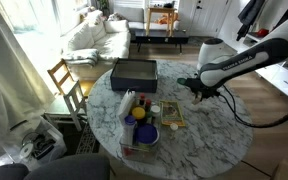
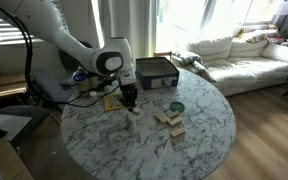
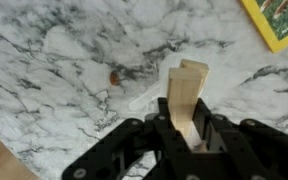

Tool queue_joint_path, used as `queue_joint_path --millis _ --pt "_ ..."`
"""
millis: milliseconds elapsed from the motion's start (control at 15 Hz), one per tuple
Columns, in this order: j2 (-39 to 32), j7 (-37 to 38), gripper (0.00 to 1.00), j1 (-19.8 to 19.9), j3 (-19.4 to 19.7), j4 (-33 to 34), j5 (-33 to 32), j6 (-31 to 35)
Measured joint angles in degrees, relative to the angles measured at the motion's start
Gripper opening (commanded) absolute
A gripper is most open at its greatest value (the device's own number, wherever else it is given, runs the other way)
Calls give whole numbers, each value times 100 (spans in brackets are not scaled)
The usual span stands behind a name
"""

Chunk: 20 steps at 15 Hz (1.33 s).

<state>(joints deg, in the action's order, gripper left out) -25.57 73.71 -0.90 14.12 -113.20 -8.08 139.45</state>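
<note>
Fingers (image 3: 162,132): closed on a pale wooden block (image 3: 187,95), one pad on each narrow side, with the block pointing straight out between them
Block's place: low over the marble counter (image 3: 44,110), towards the arm's side of the round top in an exterior view; I cannot tell whether its far end touches the marble
Wrist view, from the block: a yellow-edged book (image 3: 279,18) at 2 o'clock and a small reddish speck (image 3: 113,75) at 10 o'clock, both apart from it
Exterior view, from the fingers: a pile of wooden blocks (image 2: 169,118) at 4 o'clock, a green disc (image 2: 176,106) at 3 o'clock, a black box (image 2: 156,72) at 1 o'clock
Grip, as I judge it: centred across the width but holding only the near end, so most of the block's length hangs free
Doing it well: an even squeeze, a level wrist and slow travel should stop the block pivoting
Risk: smooth wood may twist between the pads if the free end catches the marble, so any contact should be straight and gentle, well clear of the book
</note>
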Motion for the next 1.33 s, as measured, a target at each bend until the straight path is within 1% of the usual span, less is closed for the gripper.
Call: queue_joint_path --millis 600,1333 --pt "0 309 7 -73 4 0 -17 -4" --pt "0 618 7 -121 44 0 -287 -5"
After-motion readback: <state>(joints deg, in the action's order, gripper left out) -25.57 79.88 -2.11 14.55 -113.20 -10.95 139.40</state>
